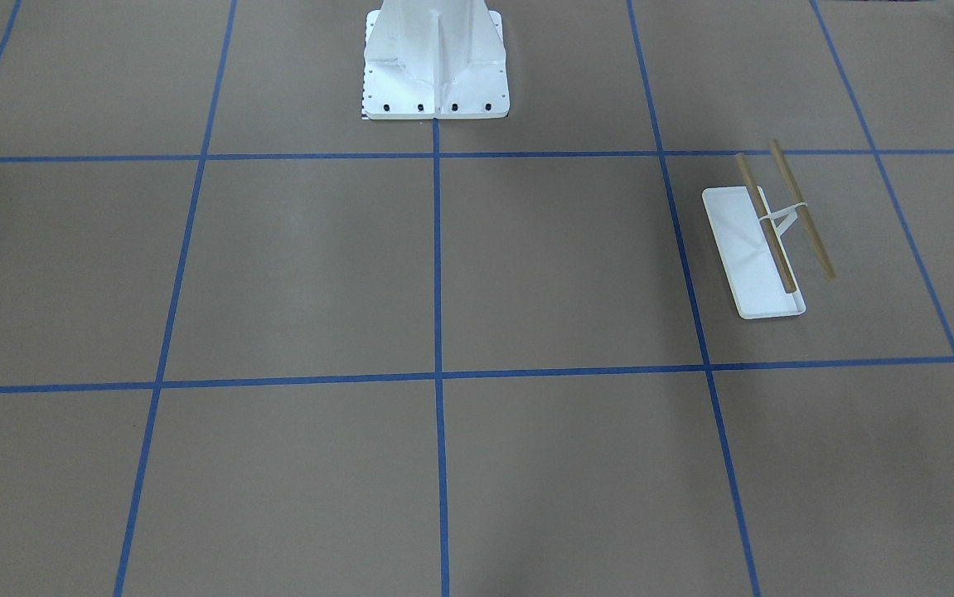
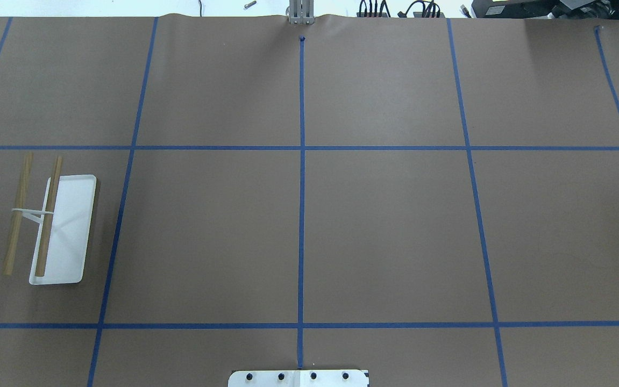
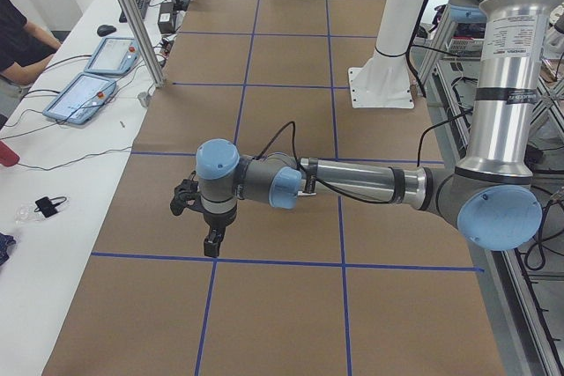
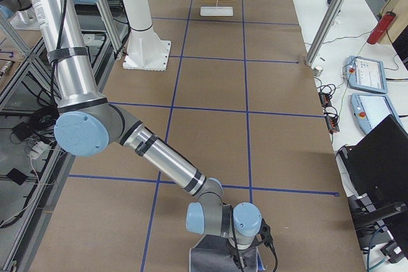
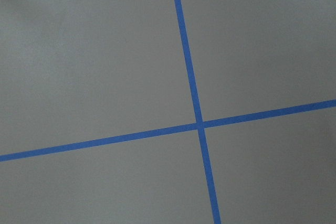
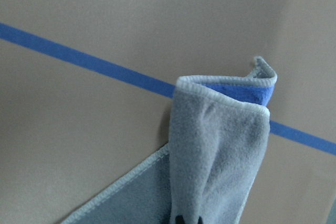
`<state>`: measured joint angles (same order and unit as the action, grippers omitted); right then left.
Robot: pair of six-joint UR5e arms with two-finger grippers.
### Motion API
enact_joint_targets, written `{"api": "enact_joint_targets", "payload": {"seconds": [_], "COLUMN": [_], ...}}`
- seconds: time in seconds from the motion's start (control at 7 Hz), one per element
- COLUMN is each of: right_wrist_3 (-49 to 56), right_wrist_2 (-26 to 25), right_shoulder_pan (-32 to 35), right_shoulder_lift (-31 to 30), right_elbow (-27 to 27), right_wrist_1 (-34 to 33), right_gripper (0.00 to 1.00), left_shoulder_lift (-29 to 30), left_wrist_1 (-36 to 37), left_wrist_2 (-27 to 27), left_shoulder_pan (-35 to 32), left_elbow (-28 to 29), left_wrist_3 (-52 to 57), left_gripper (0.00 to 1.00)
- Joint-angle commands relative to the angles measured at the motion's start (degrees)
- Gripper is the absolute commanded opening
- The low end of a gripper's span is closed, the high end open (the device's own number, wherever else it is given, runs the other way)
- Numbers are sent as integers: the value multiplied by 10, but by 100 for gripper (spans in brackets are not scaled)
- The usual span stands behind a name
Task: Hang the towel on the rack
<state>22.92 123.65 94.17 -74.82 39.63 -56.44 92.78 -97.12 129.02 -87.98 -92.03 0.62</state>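
Right claw (image 6: 189, 219) grips the towel (image 6: 215, 150), with only two dark fingertips showing at the bottom edge of its wrist view. The cloth stands up in a grey fold with a blue inner face and a pale stitched hem, crossing a blue tape line (image 6: 79, 59) on the brown worktop (image 6: 79, 129). In the right-side view this claw sits at bottom centre, and the rest of the towel lies flat on the worktop under it. The rack (image 4: 217, 9) stands at top centre of that view, well apart from the towel. In the overhead view it is at middle left, a white tray base with tan rods (image 2: 48, 215) held above it. The left claw (image 3: 201, 222), left of centre in the left-side view, hangs over bare worktop; whether it is open or closed cannot be told. The step in hand looks like lifting the towel clear. It is probably best to grip firmly, rise straight until the cloth hangs free, then carry it slowly so that it does not swing. With the rack at the far end, a hand-over to the left arm may be needed. Drape the cloth across a rod, not onto the tray. Counted: one towel, one rack, two rods, two claws, one white pedestal (image 1: 435, 66) at the top centre of the front view.
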Motion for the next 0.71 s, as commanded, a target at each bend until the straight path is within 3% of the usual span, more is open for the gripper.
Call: {"api": "enact_joint_targets", "payload": {"seconds": [0.0,0.29,0.43,0.57], "right_wrist_3": [1,-35,-37,-38], "right_wrist_2": [39,101,112,114], "right_shoulder_pan": [29,16,2,-20], "right_shoulder_lift": [18,16,9,9], "right_elbow": [54,153,237,341], "right_wrist_1": [-6,-44,-81,-171], "right_gripper": [0,0,0,0], "left_shoulder_lift": [0,2,10,30], "left_wrist_1": [0,0,1,1], "left_wrist_2": [0,3,29,50], "left_shoulder_pan": [0,1,1,14], "left_elbow": [1,-1,2,1], "left_wrist_3": [0,0,-12,-67], "left_gripper": [98,98,98,98]}}
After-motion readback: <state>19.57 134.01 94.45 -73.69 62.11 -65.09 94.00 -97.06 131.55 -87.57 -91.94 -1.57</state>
